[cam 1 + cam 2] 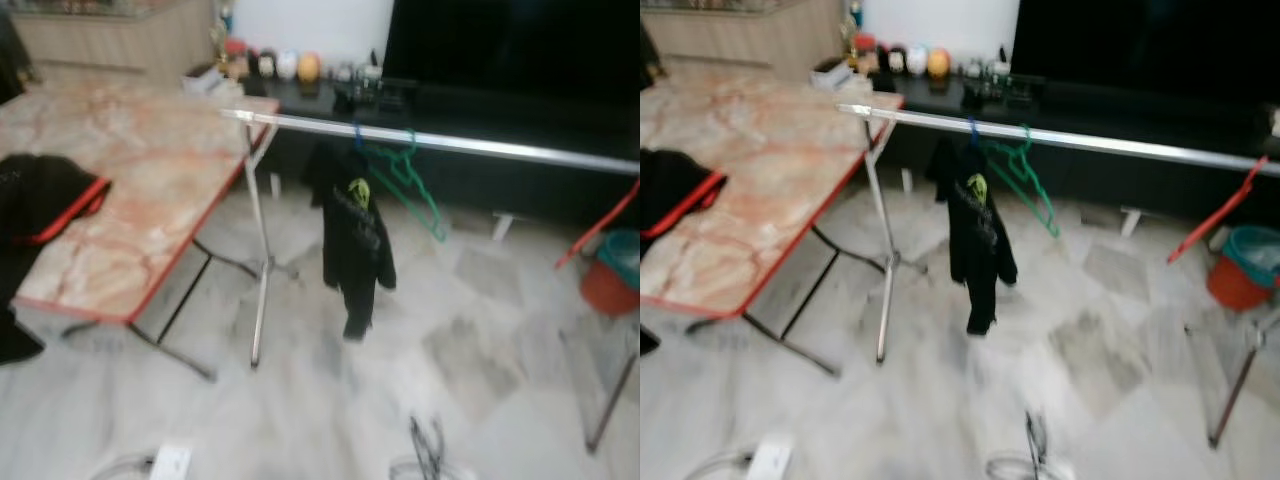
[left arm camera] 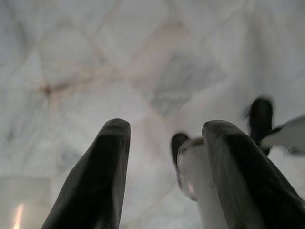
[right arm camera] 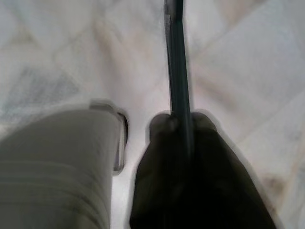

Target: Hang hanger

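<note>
Pale marbled floor tiles [image 1: 330, 400] underfoot, blurred in the head views. Nearest, right claw [image 3: 178, 121] pinched together on a thin dark hanger [image 3: 175, 57], a slim bar of it running straight out from between the fingertips over the floor; the dark wire shape at the bottom edge of the left eye view is a loose cable. Left claw [image 2: 164, 143] parted wide, gripping nothing, pointed down at the tiles, with a pale rounded part of the robot beside one finger [image 2: 102, 176].

Further out, to the left, a marble-patterned bench [image 1: 140, 190] with a red edge, carrying a black garment with red trim [image 1: 45, 195] at its near left side. Straight ahead, a silver clothes rail [image 1: 450, 142] on a thin metal stand [image 1: 260, 270], crossing the view from the bench corner toward the right. Hung on the rail: a black jacket [image 1: 352, 240] on a blue hook, and just beside it an empty green hanger [image 1: 410, 185], tilted. Far right, an orange bucket [image 1: 612, 275] on the floor. Beyond the rail, a low dark cabinet [image 1: 480, 110] with small items on top.
</note>
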`<state>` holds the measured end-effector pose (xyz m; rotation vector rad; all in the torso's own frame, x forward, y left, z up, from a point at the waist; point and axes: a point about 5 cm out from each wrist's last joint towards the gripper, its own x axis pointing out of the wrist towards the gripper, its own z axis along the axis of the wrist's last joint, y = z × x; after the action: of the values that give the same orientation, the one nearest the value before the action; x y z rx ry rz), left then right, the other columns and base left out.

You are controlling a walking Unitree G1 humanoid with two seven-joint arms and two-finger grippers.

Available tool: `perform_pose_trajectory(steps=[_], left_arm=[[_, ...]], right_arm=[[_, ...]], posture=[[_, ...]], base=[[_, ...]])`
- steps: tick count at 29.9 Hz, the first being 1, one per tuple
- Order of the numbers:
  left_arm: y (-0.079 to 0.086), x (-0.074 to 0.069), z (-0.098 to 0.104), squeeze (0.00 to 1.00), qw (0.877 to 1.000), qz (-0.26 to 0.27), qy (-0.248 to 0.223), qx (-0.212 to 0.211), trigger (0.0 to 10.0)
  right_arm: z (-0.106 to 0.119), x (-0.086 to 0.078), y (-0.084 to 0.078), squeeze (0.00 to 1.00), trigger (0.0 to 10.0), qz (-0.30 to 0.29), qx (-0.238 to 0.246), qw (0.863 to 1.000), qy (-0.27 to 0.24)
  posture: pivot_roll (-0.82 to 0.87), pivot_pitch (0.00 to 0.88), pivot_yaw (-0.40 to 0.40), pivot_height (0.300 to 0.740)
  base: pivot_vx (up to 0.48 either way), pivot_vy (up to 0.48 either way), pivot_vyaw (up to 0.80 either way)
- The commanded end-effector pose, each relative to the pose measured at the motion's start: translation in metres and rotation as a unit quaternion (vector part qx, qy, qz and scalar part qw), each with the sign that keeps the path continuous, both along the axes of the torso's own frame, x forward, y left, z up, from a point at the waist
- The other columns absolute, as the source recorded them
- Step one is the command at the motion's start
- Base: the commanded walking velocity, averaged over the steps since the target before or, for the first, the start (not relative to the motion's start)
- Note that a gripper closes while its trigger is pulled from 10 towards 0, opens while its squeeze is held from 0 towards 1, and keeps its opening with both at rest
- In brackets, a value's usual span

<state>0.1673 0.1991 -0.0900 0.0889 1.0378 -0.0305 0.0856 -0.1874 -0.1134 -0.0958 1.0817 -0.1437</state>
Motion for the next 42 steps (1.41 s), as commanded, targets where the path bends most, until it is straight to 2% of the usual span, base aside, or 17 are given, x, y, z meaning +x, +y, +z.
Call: perform_pose_trajectory(steps=[1, 12, 22, 39, 42], left_arm=[[0.0170, -0.0071, -0.0001, 0.00, 1.000, 0.002, 0.010, 0.024, 10.0], [0.0158, -0.0075, -0.0005, 0.00, 1.000, -0.003, 0.012, 0.024, 10.0], [0.0160, -0.0085, -0.0008, 0.00, 0.999, -0.012, 0.014, 0.028, 10.0], [0.0169, -0.0072, -0.0001, 0.00, 0.999, -0.011, 0.012, 0.031, 10.0], [0.0170, -0.0062, 0.0003, 0.00, 0.999, -0.009, 0.010, 0.032, 10.0]], right_arm=[[-0.0033, -0.0065, 0.0149, 0.00, 10.0, 0.002, 0.021, 1.000, 0.015], [-0.0036, -0.0069, 0.0149, 0.00, 10.0, 0.008, 0.015, 1.000, 0.020], [-0.0038, -0.0080, 0.0161, 0.00, 10.0, 0.009, 0.016, 1.000, 0.020], [-0.0035, -0.0069, 0.0158, 0.00, 10.0, 0.000, 0.009, 1.000, 0.017], [-0.0031, -0.0060, 0.0153, 0.00, 10.0, -0.006, 0.008, 1.000, 0.014]], posture=[[-0.04, 0.000, 0.007, 0.740], [-0.04, 0.000, 0.005, 0.740], [-0.04, 0.000, 0.007, 0.740], [-0.05, 0.000, 0.017, 0.740], [-0.05, 0.000, 0.017, 0.740]], base=[[0.319, 0.000, -0.80], [0.320, 0.000, -0.15], [0.325, 0.000, -0.73], [0.327, 0.000, 0.00], [0.000, 0.000, 0.00]])
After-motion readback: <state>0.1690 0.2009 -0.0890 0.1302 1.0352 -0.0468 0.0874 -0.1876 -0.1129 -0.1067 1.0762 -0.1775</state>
